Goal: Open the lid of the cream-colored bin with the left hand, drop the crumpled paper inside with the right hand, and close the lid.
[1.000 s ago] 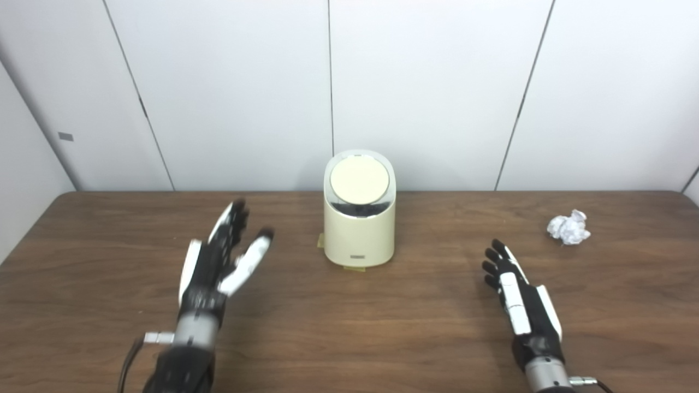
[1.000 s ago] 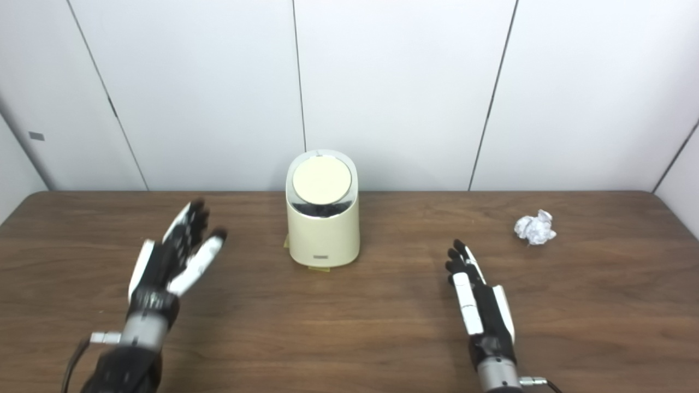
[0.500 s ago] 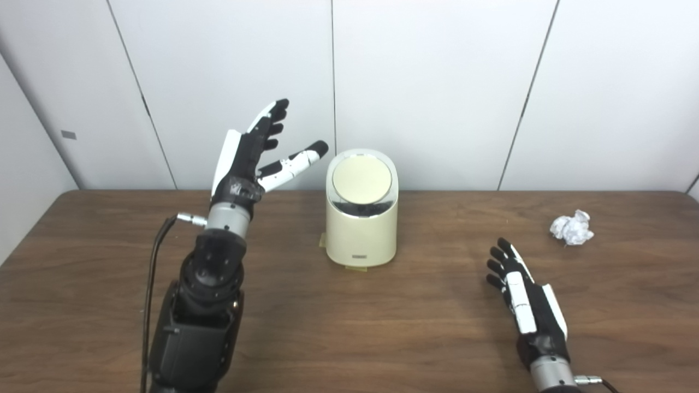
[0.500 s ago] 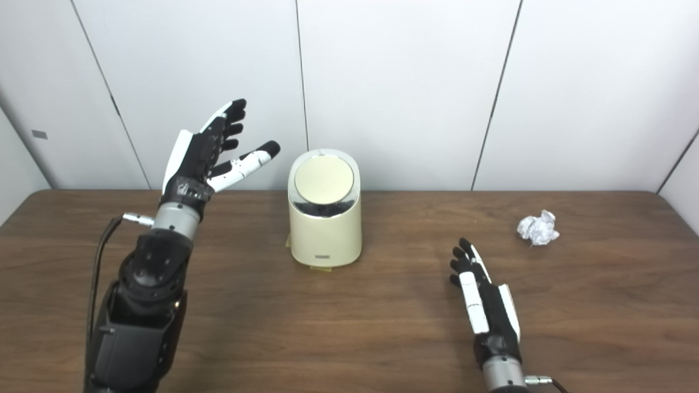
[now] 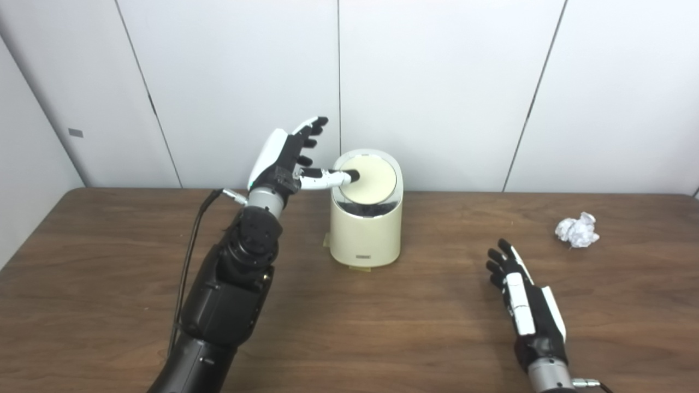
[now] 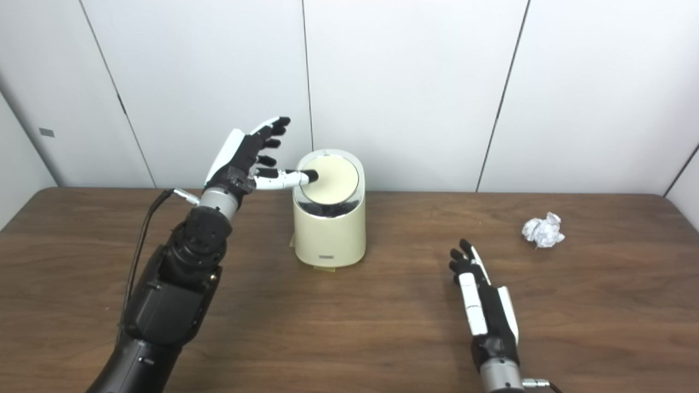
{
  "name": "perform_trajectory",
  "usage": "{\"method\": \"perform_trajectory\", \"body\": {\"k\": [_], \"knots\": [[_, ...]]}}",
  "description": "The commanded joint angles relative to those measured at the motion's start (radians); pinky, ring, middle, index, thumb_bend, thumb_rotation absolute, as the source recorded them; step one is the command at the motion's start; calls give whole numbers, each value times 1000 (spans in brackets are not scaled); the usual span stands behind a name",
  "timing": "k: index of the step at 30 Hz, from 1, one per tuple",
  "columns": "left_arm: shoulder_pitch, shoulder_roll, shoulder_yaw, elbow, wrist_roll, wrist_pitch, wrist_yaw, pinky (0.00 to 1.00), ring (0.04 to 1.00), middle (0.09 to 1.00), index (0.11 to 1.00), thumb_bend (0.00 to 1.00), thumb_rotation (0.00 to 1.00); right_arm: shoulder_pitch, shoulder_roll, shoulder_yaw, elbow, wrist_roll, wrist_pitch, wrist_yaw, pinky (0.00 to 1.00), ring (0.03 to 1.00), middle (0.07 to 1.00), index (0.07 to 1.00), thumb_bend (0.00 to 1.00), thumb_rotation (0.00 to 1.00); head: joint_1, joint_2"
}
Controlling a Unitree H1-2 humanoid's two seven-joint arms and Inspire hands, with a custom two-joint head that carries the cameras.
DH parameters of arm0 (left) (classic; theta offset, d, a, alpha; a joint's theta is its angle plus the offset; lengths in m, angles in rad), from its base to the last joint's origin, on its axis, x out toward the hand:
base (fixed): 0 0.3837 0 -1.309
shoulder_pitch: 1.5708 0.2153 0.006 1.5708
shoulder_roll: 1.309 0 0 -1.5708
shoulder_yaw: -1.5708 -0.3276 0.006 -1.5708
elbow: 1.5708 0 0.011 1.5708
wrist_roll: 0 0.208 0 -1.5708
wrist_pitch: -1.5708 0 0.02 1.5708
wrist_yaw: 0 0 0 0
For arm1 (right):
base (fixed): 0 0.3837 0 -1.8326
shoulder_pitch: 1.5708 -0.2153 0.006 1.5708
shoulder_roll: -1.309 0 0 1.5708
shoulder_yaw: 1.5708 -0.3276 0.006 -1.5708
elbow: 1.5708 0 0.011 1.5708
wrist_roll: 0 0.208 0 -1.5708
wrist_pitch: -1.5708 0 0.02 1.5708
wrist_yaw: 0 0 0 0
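Note:
The cream-colored bin (image 5: 366, 234) stands at the back middle of the wooden table, its round lid (image 5: 374, 180) down. My left hand (image 5: 286, 158) is raised beside the bin's upper left, open, fingers spread upward. Its thumb tip reaches over the lid's left edge; whether it touches is unclear. The crumpled white paper (image 5: 576, 230) lies on the table at the far right. My right hand (image 5: 521, 297) is held open above the table, well in front and left of the paper, holding nothing.
White wall panels (image 5: 437, 82) stand right behind the table's back edge. Small tape tabs (image 5: 360, 267) show under the bin's base. A cable (image 5: 191, 245) runs along my left forearm.
My left hand has swung right, bringing its thumb over the lid's left edge. The right hand stays put. The camera shifted slightly.

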State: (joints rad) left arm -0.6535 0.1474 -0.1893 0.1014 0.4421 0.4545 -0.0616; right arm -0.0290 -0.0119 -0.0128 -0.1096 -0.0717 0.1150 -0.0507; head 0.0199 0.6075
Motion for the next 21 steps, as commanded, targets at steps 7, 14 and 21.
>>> {"method": "perform_trajectory", "body": {"k": [7,14,21], "knots": [[-91,-18,-38,48,14,-47,8,698,863,920,942,862,171,-25,10,7,-37,-4,-9,-1,990,910,916,958,579,994,-15,3],[-78,-39,-55,81,23,-78,37,680,893,947,950,864,160,-25,26,-5,-40,6,-7,-13,990,897,907,950,583,944,-26,7],[-78,-32,-111,151,92,-139,93,791,937,979,960,867,14,-21,24,-4,-48,10,-34,-5,997,897,912,959,621,968,-30,17]]}}
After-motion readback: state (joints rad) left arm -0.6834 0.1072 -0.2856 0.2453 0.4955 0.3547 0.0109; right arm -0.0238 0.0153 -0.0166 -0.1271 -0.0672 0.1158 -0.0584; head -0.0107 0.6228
